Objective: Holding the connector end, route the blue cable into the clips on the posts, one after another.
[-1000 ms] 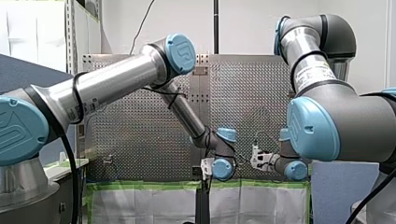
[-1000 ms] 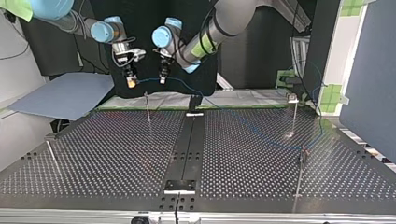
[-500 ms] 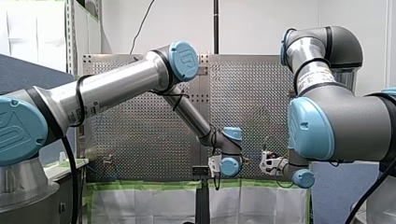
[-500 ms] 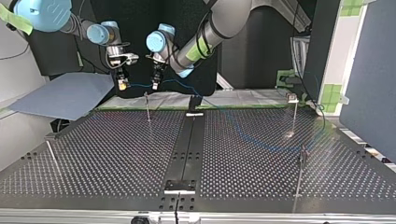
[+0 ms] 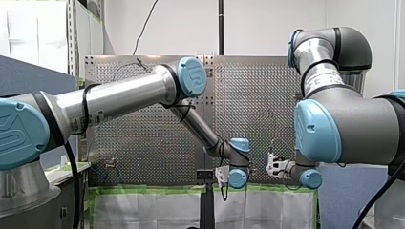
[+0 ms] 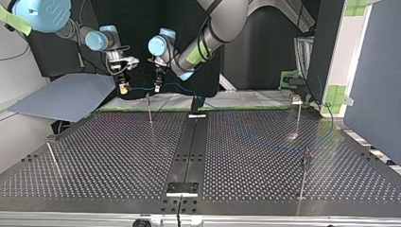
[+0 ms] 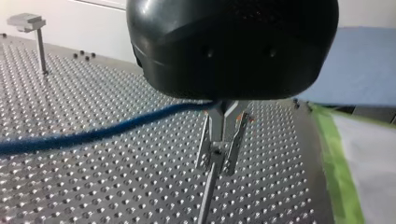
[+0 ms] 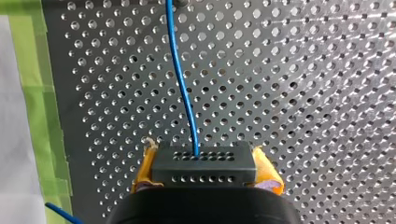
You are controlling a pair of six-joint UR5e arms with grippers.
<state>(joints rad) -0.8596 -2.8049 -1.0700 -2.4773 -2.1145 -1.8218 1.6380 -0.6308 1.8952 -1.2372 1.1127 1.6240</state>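
Connector (image 8: 204, 171): dark rectangular block with rows of small holes, clamped between my right gripper's (image 8: 205, 161) yellow pads (image 8: 267, 171).
Cable (image 8: 182, 88): thin and blue, it leaves the connector's face, reaches my left gripper (image 6: 157, 86), then sags over the perforated metal table (image 7: 116, 186).
Left gripper: a rounded black housing hides the fingers, so I cannot tell its grip.
Nearby: V-shaped metal clip (image 7: 219, 144) on a thin post, just under the cable.

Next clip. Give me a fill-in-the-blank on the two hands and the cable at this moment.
My right hand grips the dark perforated connector block between ___ pads.
The thin cable leaving that block is ___.
My left hand hangs beside my right in the top view; its wrist view shows a metal ___ on a thin post just ahead.
Missing words: yellow; blue; clip.
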